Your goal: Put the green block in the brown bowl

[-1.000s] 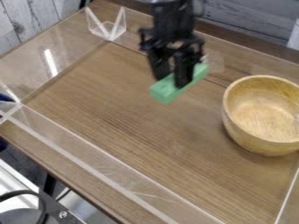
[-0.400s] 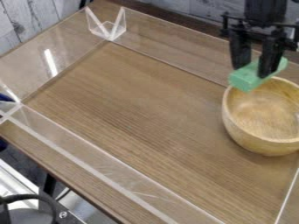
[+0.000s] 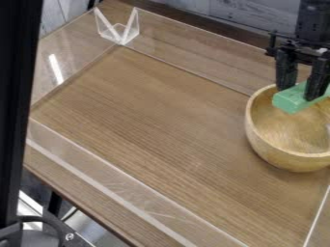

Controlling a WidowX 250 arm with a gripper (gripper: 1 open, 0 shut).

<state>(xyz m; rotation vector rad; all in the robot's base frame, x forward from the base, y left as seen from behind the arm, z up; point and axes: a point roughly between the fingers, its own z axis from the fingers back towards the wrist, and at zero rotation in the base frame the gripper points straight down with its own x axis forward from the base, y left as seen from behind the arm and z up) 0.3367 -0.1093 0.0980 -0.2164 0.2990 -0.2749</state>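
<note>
Nearly done: your gripper (image 3: pixel 299 94) has its jaws partly closed on the green block (image 3: pixel 292 98), held in the air over the far rim of the brown bowl (image 3: pixel 291 138) at right, so only lowering and release remain

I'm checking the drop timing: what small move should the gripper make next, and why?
Probably lower a little, still holding the block. The gripper holds the green block in the air over the bowl, inside its rim, so letting go should drop it in.
</note>
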